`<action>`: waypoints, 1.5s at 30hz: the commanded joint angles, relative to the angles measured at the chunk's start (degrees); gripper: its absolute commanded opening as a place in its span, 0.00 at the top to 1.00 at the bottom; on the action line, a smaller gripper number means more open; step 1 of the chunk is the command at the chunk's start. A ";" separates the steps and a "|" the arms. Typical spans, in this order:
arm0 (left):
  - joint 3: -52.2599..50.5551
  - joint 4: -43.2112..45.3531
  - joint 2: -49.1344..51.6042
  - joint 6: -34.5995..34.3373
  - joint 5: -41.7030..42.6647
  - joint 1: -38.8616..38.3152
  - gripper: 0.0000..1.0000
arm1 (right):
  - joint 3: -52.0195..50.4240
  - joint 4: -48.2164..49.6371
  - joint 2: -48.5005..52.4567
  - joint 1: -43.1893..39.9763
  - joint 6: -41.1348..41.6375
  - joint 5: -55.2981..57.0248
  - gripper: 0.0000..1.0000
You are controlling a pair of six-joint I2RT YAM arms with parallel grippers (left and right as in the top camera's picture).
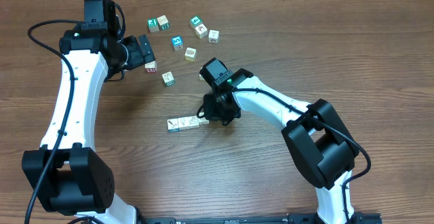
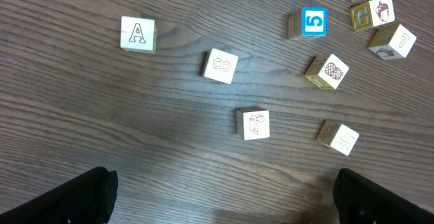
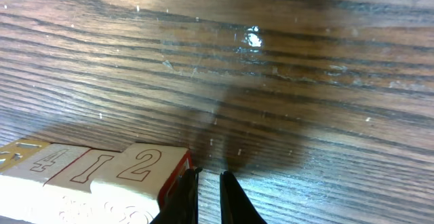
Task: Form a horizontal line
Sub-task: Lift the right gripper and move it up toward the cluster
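The horizontal line (image 1: 188, 123) is a short row of four pale cubes touching side by side at mid-table. The right wrist view shows it at lower left (image 3: 88, 173), faces reading 4, I and 2, the 2 cube red-edged. My right gripper (image 1: 217, 113) (image 3: 209, 178) rests at the row's right end, its left finger against the 2 cube's side. Its jaws are shut to a thin gap with nothing between them. My left gripper (image 1: 145, 52) (image 2: 224, 198) hangs wide open and empty over loose cubes at the upper left.
Loose cubes lie scattered at the back: a green one (image 1: 154, 24), a blue one (image 1: 177, 42), a pale one (image 1: 168, 79). Under the left wrist are an A cube (image 2: 137, 34), an owl cube (image 2: 253, 124) and a blue 5 cube (image 2: 314, 22).
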 commanded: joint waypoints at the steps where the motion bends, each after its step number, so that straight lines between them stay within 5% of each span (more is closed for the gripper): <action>1: 0.79 0.11 -0.09 0.42 -0.02 -0.02 0.01 | -0.35 0.26 -0.46 0.44 -0.26 1.05 0.91; 22: 0.79 0.11 -0.09 0.42 -0.02 -0.02 0.00 | 1.64 10.03 -0.46 -2.78 -3.30 7.15 0.96; 31: 0.79 0.11 -0.09 0.42 -0.02 -0.02 0.01 | 15.52 -1.60 -0.46 -2.71 -4.72 8.26 0.96; 45: 0.79 0.11 -0.09 0.42 -0.02 -0.02 0.00 | 16.00 -4.22 0.92 1.33 -4.81 9.86 0.96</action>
